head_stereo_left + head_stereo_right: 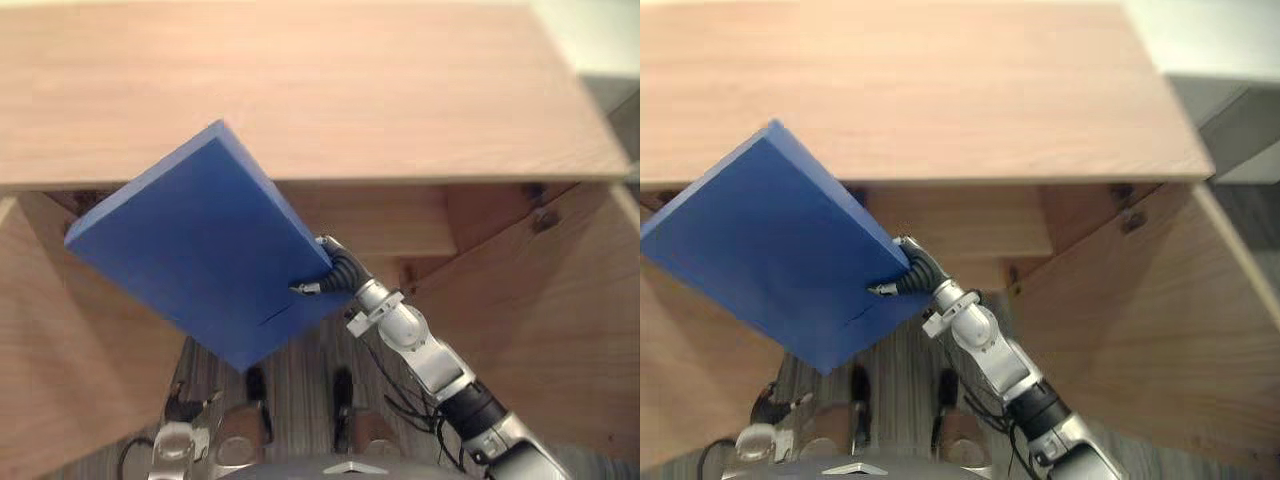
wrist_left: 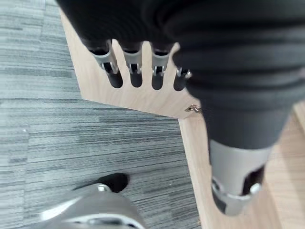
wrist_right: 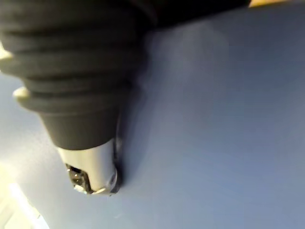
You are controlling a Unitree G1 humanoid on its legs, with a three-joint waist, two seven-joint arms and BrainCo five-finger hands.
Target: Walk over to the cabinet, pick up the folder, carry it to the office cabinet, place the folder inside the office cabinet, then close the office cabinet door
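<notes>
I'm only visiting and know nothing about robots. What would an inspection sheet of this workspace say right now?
Surface: light wooden cabinet top.
Job's things: blue folder held tilted in front of the cabinet's open front. The right door and left door stand open, and a shelf shows inside.
Clutter: nothing seen.
Hands: right hand grips the folder's edge, thumb on its face. The left hand hangs low with straight fingers, holding nothing.
Cables: black ones by the right arm and near the left hand.
Surroundings: grey striped carpet on the floor.
</notes>
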